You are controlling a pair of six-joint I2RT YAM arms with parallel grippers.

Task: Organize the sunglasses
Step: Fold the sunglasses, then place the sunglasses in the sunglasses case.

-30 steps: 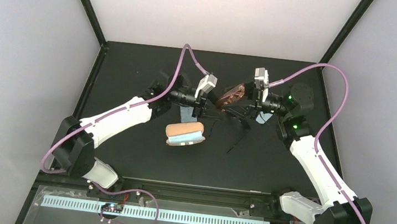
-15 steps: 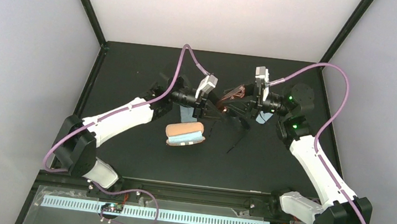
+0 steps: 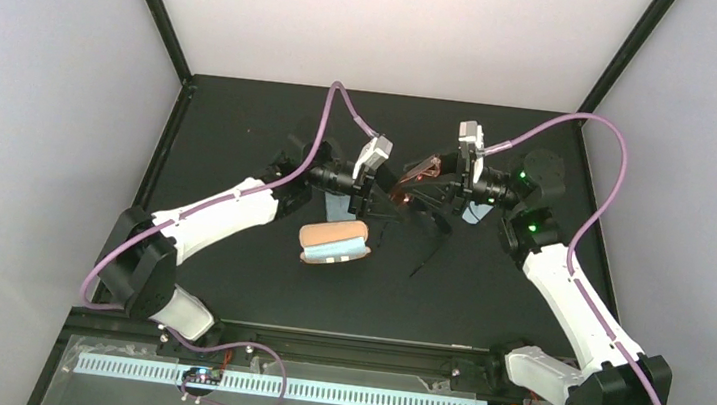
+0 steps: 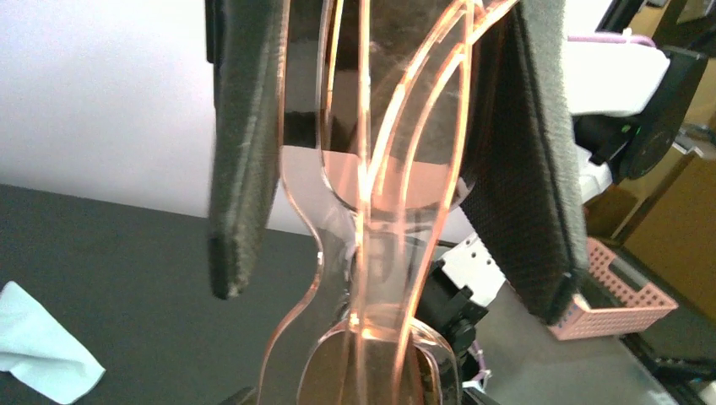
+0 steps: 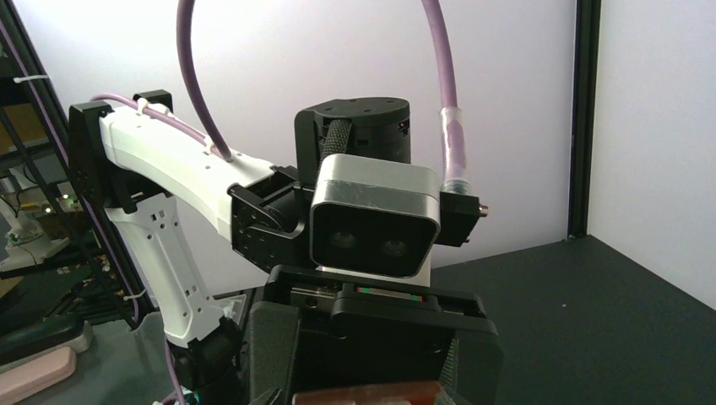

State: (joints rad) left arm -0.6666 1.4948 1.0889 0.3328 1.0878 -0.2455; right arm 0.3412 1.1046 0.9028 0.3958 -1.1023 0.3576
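The reddish-brown translucent sunglasses (image 3: 421,172) hang in the air between my two grippers, above the back middle of the table. My left gripper (image 3: 384,180) surrounds them, open. In the left wrist view the frame (image 4: 380,211) stands between the pads (image 4: 245,186) with a narrow gap on each side. My right gripper (image 3: 440,183) meets the glasses from the right and is shut on them. Its own fingers are out of the right wrist view, where only an edge of the glasses (image 5: 365,393) shows. The black sunglasses (image 3: 429,254) lie on the table below.
A tan case (image 3: 334,240) with a light blue lining lies in front of the left gripper. Light blue cloths lie under the left wrist (image 3: 333,203) and under the right wrist (image 3: 476,213). The right arm's wrist camera (image 5: 376,215) faces the left wrist closely.
The reddish-brown sunglasses turned from lens-up to edge-on. The right gripper closed onto them. The left gripper's jaws have just widened off the frame.
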